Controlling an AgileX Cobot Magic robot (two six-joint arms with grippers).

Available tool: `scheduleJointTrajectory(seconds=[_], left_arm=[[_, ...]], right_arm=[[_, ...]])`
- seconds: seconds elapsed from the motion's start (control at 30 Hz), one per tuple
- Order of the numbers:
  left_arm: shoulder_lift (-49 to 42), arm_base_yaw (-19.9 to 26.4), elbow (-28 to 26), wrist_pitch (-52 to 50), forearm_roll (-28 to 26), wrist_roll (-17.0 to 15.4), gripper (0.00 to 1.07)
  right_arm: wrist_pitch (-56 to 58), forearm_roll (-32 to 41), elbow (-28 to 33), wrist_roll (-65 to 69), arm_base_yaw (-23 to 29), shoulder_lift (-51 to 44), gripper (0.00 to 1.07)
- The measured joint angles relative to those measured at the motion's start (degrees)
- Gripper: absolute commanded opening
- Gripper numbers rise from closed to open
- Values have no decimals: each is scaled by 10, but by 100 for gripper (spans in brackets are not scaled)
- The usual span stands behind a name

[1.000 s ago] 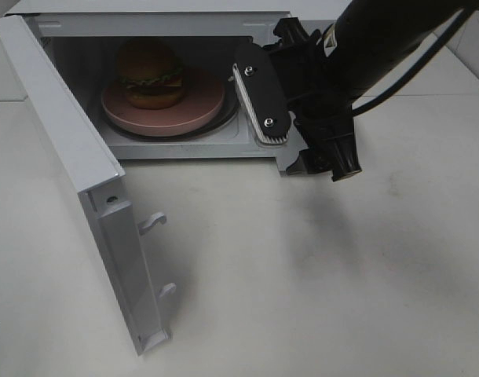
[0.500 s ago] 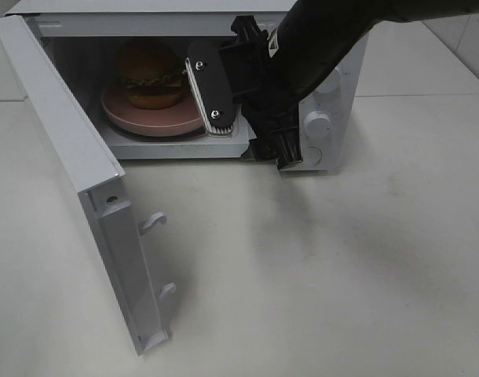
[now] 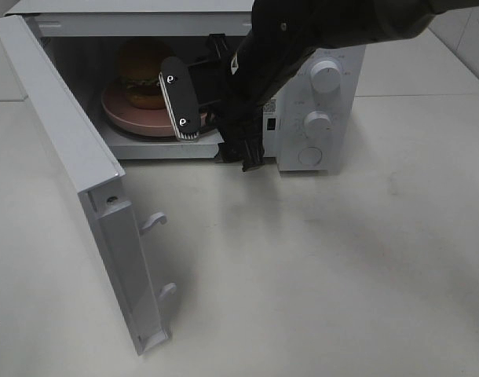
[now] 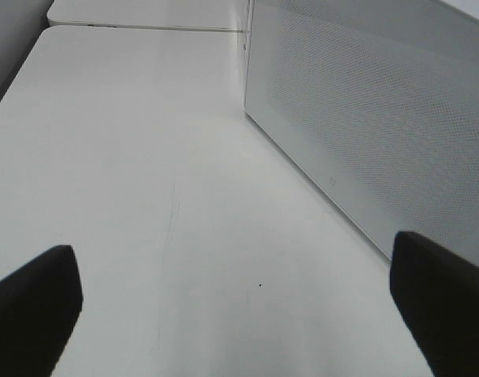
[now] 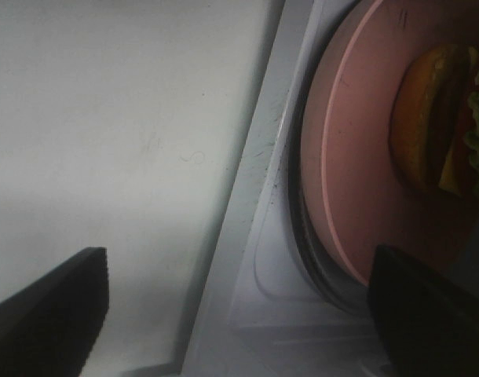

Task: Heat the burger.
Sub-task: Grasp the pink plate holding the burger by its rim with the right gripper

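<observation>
The burger (image 3: 145,72) sits on a round pink plate (image 3: 122,118) inside the open white microwave (image 3: 310,149). My right gripper (image 3: 212,129) is open and empty. It hangs at the front of the microwave opening, just right of the plate. One finger (image 3: 180,98) partly covers the burger's right side. In the right wrist view the burger (image 5: 436,133) and plate (image 5: 349,173) lie beyond the open gripper (image 5: 239,306), over the cavity's front sill. My left gripper (image 4: 238,302) is open and empty above the bare table. It does not show in the exterior view.
The microwave door (image 3: 67,149) swings wide open toward the front left, with two latch hooks (image 3: 155,221) on its edge. Its perforated outer face (image 4: 365,118) shows in the left wrist view. Two knobs (image 3: 326,76) are on the control panel. The white table (image 3: 341,275) spreads around.
My right gripper has moved left across the microwave front, from before the control panel to the cavity opening near the plate. The knobs are now uncovered. Burger, plate and door have not moved.
</observation>
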Motion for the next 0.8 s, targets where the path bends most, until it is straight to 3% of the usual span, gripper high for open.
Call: scheduleJointTrajectory(seconds=[0.8], left_arm=[[0,0,0,0,0,0,100]], right_arm=[[7,-2,-176,42,0,157,81]])
